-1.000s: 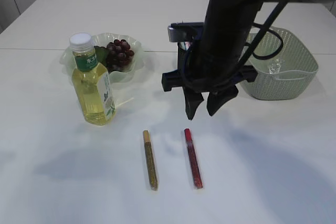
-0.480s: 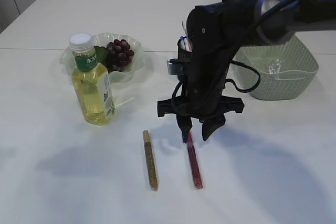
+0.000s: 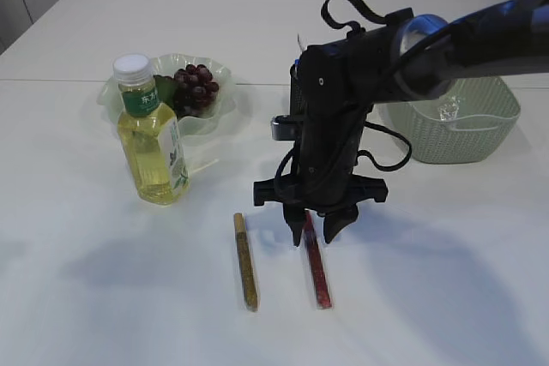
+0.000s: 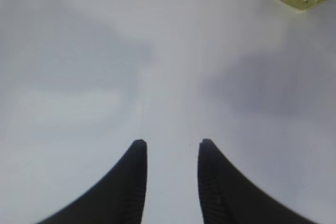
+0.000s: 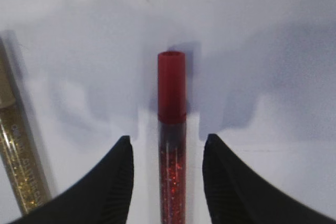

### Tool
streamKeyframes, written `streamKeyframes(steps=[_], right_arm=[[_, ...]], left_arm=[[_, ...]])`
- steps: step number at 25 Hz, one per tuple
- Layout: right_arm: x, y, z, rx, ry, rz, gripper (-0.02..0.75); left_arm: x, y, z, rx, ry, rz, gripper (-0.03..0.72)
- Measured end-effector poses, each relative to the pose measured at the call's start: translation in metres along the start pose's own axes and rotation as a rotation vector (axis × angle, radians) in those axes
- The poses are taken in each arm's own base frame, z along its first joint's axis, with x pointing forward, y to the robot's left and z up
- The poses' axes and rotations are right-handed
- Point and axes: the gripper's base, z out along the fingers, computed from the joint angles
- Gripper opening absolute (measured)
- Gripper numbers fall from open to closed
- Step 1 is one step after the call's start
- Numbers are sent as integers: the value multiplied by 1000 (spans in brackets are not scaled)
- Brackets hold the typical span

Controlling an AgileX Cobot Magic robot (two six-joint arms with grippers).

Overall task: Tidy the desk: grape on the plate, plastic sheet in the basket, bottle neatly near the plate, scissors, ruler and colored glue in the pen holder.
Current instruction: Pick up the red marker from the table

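Red glue stick [image 5: 171,145] flat on counter [image 3: 446,280], lying between fingers of your right hand [image 3: 314,233]; hand half open, gripping nothing. Gold glue stick [image 3: 246,261] just beside. Risk: closing off-centre rolls red stick aside. Left hand [image 4: 170,145] partly open, empty. Farther: bottle [image 3: 152,130], pen holder [image 3: 297,90].

green bottle label [image 3: 144,100] with white characters, unreadable, gold glue tube [image 5: 21,177] print illegible

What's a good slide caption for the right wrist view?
Open right gripper straddling the red glue pen on the table, gold pen alongside.
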Motion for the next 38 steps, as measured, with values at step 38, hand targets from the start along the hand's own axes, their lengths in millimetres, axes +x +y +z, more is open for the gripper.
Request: streamKeyframes(steps=[38], right_arm=[[-7, 1, 3, -122, 6, -41, 101]], left_arm=[[0, 0, 0, 0, -2, 0, 242]])
